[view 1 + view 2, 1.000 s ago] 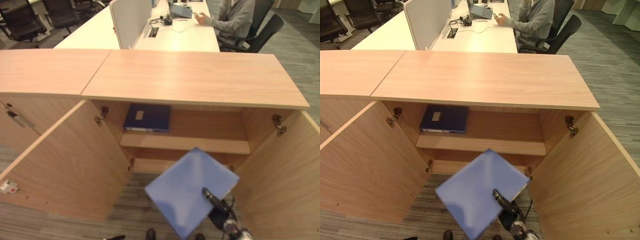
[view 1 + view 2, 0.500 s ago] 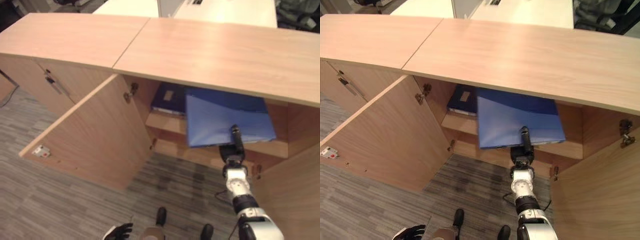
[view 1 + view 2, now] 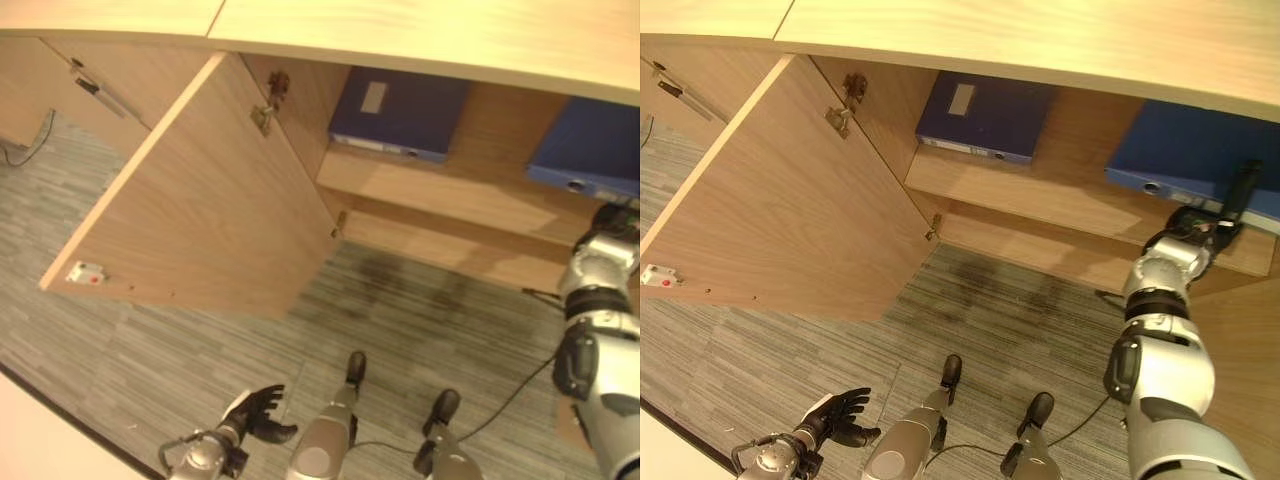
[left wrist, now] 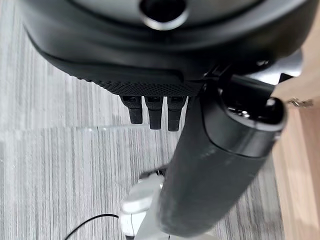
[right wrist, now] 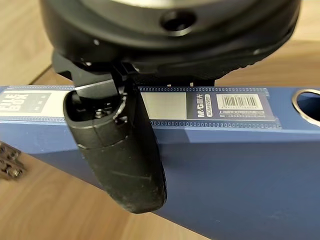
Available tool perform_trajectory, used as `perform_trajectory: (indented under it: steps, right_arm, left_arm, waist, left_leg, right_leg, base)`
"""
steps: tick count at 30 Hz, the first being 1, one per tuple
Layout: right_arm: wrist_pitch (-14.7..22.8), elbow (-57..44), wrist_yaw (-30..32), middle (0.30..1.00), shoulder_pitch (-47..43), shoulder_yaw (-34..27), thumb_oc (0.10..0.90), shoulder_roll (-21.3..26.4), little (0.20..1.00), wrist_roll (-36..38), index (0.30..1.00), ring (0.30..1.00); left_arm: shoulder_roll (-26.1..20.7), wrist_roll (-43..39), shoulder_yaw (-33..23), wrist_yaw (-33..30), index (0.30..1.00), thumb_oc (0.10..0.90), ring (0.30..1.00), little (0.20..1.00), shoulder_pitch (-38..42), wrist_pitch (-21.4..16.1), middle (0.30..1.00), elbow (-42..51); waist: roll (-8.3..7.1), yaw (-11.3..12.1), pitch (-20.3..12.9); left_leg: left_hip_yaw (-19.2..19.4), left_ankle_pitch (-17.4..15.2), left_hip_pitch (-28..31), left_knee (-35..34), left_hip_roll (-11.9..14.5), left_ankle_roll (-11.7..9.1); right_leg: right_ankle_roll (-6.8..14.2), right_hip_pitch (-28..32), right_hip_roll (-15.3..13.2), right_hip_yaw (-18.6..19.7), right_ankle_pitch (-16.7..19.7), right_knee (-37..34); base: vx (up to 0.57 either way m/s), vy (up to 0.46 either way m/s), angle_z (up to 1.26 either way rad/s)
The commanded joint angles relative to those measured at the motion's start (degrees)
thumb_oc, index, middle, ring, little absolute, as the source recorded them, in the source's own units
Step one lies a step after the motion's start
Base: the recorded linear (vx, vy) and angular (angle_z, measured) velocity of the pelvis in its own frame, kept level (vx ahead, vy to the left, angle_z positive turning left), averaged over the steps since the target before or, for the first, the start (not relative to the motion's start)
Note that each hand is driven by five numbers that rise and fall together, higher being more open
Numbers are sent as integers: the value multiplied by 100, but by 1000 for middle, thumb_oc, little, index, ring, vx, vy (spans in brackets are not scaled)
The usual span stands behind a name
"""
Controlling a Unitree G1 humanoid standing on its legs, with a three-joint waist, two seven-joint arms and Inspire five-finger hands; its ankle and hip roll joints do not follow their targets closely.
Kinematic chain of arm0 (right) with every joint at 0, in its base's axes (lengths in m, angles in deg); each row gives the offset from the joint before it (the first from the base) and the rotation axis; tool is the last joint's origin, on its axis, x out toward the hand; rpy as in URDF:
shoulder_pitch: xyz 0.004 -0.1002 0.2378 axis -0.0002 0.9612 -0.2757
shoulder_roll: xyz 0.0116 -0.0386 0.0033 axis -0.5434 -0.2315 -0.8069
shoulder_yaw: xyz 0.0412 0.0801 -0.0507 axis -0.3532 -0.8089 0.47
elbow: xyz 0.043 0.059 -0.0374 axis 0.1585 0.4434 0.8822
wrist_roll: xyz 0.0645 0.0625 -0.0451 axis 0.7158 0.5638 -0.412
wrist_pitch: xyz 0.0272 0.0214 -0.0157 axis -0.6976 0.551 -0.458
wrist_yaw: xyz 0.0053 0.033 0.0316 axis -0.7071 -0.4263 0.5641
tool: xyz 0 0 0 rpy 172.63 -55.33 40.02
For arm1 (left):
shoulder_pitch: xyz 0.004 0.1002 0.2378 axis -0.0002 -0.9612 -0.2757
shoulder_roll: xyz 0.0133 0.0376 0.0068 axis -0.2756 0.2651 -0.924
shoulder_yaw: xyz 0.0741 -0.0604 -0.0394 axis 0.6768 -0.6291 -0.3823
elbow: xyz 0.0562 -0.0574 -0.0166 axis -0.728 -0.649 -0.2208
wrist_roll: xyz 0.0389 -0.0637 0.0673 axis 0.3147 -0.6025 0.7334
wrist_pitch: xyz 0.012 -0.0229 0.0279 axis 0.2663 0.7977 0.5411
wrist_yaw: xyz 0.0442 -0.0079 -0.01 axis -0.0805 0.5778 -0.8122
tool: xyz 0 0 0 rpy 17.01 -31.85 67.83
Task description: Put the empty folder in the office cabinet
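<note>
Now we are sliding the empty folder point(image 3: 1200, 160) onto the shelf point(image 3: 1040, 205) of the office cabinet point(image 3: 190, 210), to the right of a darker folder point(image 3: 985, 115). Our right robot hand point(image 3: 1225, 215) is pinching its front edge, thumb on top. Our left robot hand point(image 3: 840, 410) is hanging low, fingers loosely spread, holding nothing. Next, we think, we are letting go and pulling back.

Bare shelf point(image 3: 1060, 205) between dark binder point(image 3: 985, 120) and, seemingly, blue folder point(image 3: 1200, 155)
</note>
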Motion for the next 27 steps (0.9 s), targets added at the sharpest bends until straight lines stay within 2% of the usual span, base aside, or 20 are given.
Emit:
perform_trajectory:
  steps: [1, 5, 10, 14, 17, 21, 22, 25, 27]
  right_arm:
    - [88, -262, -201, 300, -637, 650, 400, 862, 300, -123, 300, 300]
    - [10, 49, -78, 300, -1097, 868, 400, 1208, 300, -102, 300, 300]
    - [-69, 202, 45, 300, -1513, 1203, 400, 1484, 300, -220, 300, 300]
    - [-207, 383, 228, 300, -2163, 1824, 400, 1865, 300, -514, 300, 300]
    - [-351, 608, 308, 300, -2651, 2342, 400, 2080, 300, -703, 300, 300]
    - [-449, 602, 351, 300, -2971, 2693, 400, 2165, 300, -875, 300, 300]
    - [-465, 601, 344, 300, -2982, 2737, 400, 2159, 300, -889, 300, 300]
    - [-572, 708, 354, 300, -3263, 3114, 400, 2239, 300, -1025, 300, 300]
    - [-591, 744, 347, 300, -3317, 3192, 400, 2295, 300, -1042, 300, 300]
  left_arm:
    - [-545, -549, 70, -60, 900, 800, 900, 900, -208, -62, 900, -45]
    - [-689, -561, 131, -66, 900, 800, 900, 900, -251, -89, 900, 38]
    - [-730, -649, 170, -70, 900, 800, 900, 900, -229, -76, 900, 73]
    - [-845, -786, 251, -164, 900, 800, 900, 900, -215, -90, 900, 78]
    - [-884, -919, 246, -181, 900, 800, 900, 900, -192, -87, 900, 145]
    - [-903, -1080, 246, -247, 900, 800, 900, 900, -181, -87, 900, 221]
    - [-918, -1091, 254, -261, 900, 800, 900, 900, -179, -86, 900, 225]
    - [-956, -1119, 335, -272, 900, 800, 900, 900, -171, -88, 900, 341]
    - [-966, -1122, 360, -263, 900, 800, 900, 900, -190, -70, 900, 397]
  waist:
    - [-184, 98, -313]
    - [-60, 135, -261]
    - [17, 153, -229]
    - [72, 185, -181]
    - [37, 216, -204]
    - [-36, 190, -202]
    - [-29, 195, -170]
    - [-73, 161, -165]
    - [-70, 149, -177]
  left_leg:
    - [-93, -666, -360, 663, 589, -547]
    - [-87, -700, -584, 747, 540, -553]
    - [-125, -730, -831, 903, 487, -560]
    - [-224, -803, -1250, 1186, 369, -551]
    - [-239, -846, -1602, 1346, 318, -537]
    - [-312, -1136, -1976, 1648, 255, -528]
    - [-326, -1088, -2039, 1668, 262, -515]
    - [-380, -1242, -2481, 2034, 209, -523]
    - [-398, -1278, -2610, 2142, 193, -525]
  right_leg:
    - [778, -521, -929, 649, -1119, 1559]
    - [795, -873, -986, 722, -1200, 1815]
    - [777, -1170, -1023, 783, -1307, 2080]
    - [739, -1798, -1051, 993, -1404, 2594]
    - [709, -2270, -1071, 1139, -1490, 2890]
    - [687, -2804, -1075, 1347, -1850, 3418]
    - [676, -2870, -1063, 1355, -1800, 3464]
    - [649, -3326, -1059, 1476, -2017, 3922]
    - [630, -3422, -1059, 1494, -2070, 4008]
  base:
    - [0, 0, 0]
    - [18, -10, -3]
    - [9, -19, 4]
    - [13, -24, 18]
    - [1, -13, 7]
    - [65, -49, 7]
    - [21, -44, 11]
    - [0, -24, 3]
    - [-8, -33, 3]
